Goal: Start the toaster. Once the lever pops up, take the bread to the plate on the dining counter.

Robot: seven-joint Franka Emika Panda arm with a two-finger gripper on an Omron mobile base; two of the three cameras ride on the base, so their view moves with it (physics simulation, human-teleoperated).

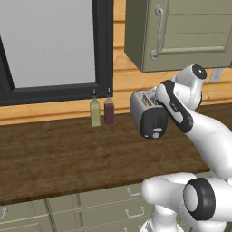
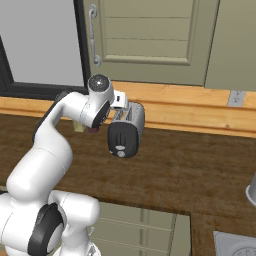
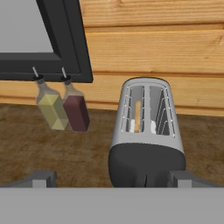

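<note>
A: Where's the toaster (image 3: pixel 147 131)?
B: On the wooden worktop (image 1: pixel 59 149), right of 2 bottles (image 3: pixel 63 105). The arm hides its far end in the base views.
A: The bread (image 3: pixel 137 116)?
B: A tan edge in the left slot, mostly hidden.
A: The gripper (image 3: pixel 111 178)?
B: Jaws wide, empty; only the fingertips (image 3: pixel 42 178) show.
A: The lever (image 1: pixel 156 134)?
B: A small pale tab, hard to make out.

Silver toaster (image 3: pixel 148 131) with black end panel sits upright on the wood bench, right of two small bottles (image 3: pixel 63 107); bread (image 3: pixel 137 116) stands in its left slot, pale lever (image 1: pixel 156 134) low on the panel.
</note>
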